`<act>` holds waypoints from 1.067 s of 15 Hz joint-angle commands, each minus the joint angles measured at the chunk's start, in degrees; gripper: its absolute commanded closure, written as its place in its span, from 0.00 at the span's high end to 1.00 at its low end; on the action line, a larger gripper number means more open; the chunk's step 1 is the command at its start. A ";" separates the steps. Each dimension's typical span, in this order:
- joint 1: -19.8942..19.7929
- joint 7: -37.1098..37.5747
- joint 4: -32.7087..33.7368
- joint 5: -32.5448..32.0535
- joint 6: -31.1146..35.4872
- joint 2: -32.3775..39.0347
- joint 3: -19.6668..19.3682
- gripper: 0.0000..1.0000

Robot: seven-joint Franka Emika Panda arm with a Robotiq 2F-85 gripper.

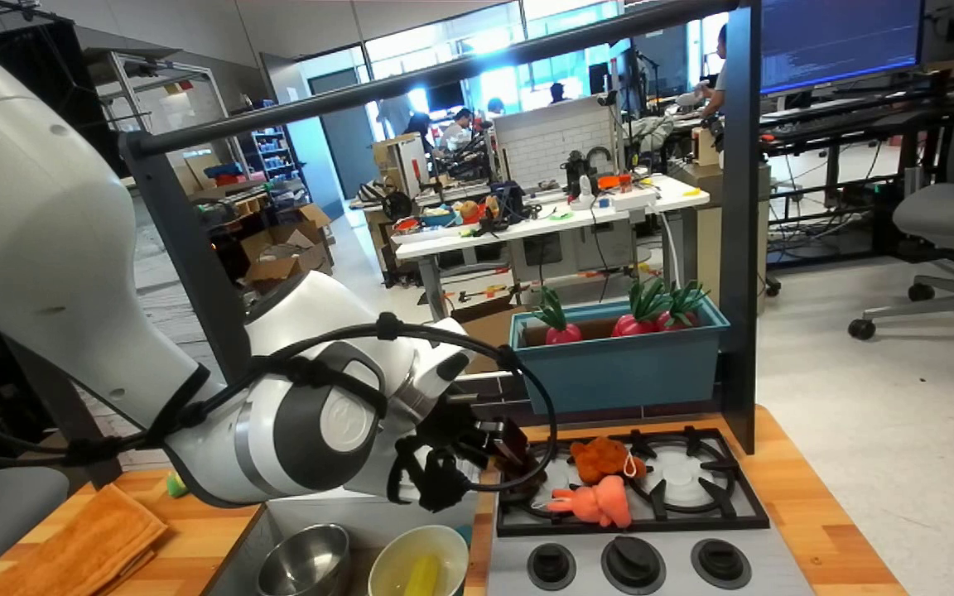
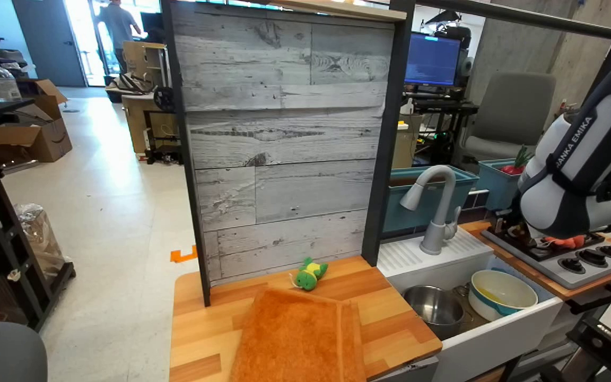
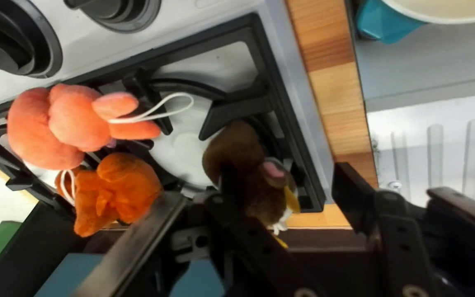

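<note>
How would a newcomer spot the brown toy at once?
Find the stove beside the sink, then the black grate on top. At the grate's sink end is the brown toy. Unlike the orange toy and the coral toy, it is dark brown, with a pink patch.

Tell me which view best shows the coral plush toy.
The wrist view: the coral plush toy appears large and whole. It appears smaller in both exterior views; in an exterior view the arm partly covers it.

stove in all views — wrist view nearest, downward
</note>
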 commanded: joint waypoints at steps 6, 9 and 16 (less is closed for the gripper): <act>-12.16 -11.04 -20.71 -13.49 15.66 -20.09 11.68 0.00; -17.02 -13.07 -24.69 -19.22 9.94 -24.64 16.90 0.00; -13.37 -12.82 -22.59 -15.41 7.16 -22.17 13.62 0.52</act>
